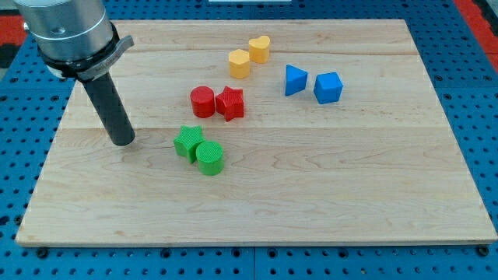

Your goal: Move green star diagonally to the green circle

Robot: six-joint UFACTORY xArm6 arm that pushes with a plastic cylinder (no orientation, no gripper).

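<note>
A: How many blocks are on the surface [327,194]?

B: Eight, two of each colour. Green: one green star [187,142] and one green circle [209,158], touching, the circle just below and to the view's right of the star. Red: a red cylinder [202,101] touching a red star [230,103]. Yellow: a yellow hexagon [240,63] beside a yellow heart [259,49]. Blue: a blue triangle [295,80] near a blue cube [327,87].

A: And the gripper?

B: It is the dark rod. My tip [123,142] rests on the wood at the view's left of the green star, apart from it, touching no block.
</note>
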